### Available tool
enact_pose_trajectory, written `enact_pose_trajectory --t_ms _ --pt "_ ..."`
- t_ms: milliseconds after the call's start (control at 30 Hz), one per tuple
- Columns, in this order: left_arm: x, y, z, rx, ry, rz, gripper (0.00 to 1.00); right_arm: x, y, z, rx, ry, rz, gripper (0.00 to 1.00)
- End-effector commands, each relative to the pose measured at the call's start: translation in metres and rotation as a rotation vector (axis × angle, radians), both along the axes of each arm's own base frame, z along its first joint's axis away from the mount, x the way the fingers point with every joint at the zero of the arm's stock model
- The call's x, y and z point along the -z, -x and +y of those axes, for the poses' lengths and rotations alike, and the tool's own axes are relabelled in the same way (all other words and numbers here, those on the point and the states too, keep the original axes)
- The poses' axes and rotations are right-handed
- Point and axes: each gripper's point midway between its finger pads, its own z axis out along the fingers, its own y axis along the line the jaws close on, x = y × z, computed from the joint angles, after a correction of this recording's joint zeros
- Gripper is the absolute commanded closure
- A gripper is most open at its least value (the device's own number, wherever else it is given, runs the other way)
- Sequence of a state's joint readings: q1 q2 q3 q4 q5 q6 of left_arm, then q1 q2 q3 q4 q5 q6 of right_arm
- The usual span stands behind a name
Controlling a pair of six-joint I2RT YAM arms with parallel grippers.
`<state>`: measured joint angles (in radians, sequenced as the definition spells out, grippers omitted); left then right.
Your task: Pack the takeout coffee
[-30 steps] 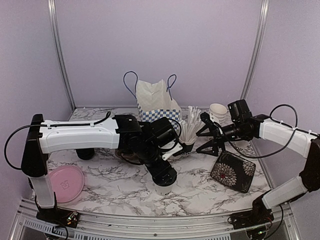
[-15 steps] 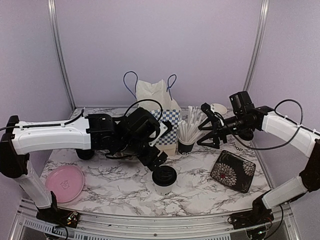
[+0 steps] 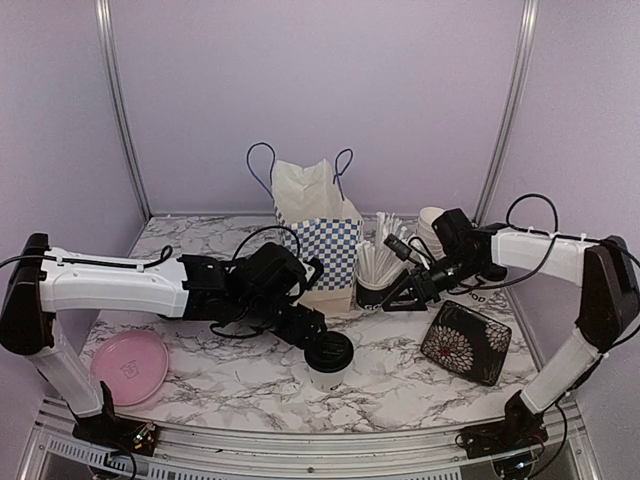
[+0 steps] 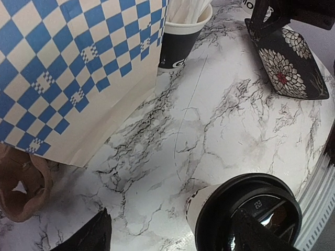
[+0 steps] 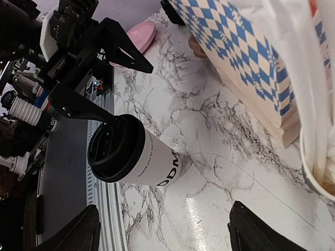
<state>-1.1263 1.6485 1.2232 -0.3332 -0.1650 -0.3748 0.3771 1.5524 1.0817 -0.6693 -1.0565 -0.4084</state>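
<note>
One takeout coffee cup (image 3: 328,362), white with black lettering and a black lid, stands upright near the table's front centre. It also shows in the left wrist view (image 4: 246,212) and the right wrist view (image 5: 133,154). My left gripper (image 3: 306,326) is open just left of the cup, with one fingertip (image 4: 259,235) over the lid's rim and the other above bare table. My right gripper (image 3: 400,288) is open and empty, raised near the black cup of straws (image 3: 372,280). A piece of the brown pulp carrier (image 4: 21,183) shows beside the bag; my left arm hides it from above.
A blue-and-white checked paper bag (image 3: 322,238) stands at the back centre. A black floral pouch (image 3: 465,342) lies at the right, a pink plate (image 3: 130,366) at the front left. A stack of white cups (image 3: 436,222) stands at the back right.
My left gripper left the top of the cup, swung back left, then came down beside it. My right gripper moved left and lower toward the straws cup. The cup stayed put.
</note>
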Motion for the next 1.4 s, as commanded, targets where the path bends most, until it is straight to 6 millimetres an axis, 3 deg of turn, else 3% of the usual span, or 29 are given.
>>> enact_pose_trajectory --t_ms 0,167,500,867,1100,1367 --pt "-0.003 0.016 -0.006 -0.026 0.133 0.129 0.19 0.008 0.031 0.017 -0.077 0.001 0.119 0.18" --pt "0.009 0.019 0.001 -0.077 0.139 0.173 0.21 0.018 0.056 0.036 -0.153 0.033 0.13 0.18" --pt "0.023 0.028 0.001 -0.067 0.144 0.226 0.24 0.038 0.061 0.049 -0.182 0.092 0.174 0.23" --pt "-0.011 0.025 0.008 -0.056 0.201 0.153 0.24 0.047 0.067 0.055 -0.209 0.13 0.165 0.23" --pt "0.0 0.033 0.009 -0.057 0.196 0.202 0.23 0.048 0.069 0.065 -0.24 0.151 0.142 0.3" --pt "0.003 0.041 0.018 -0.057 0.198 0.227 0.24 0.044 0.056 0.08 -0.258 0.143 0.136 0.41"
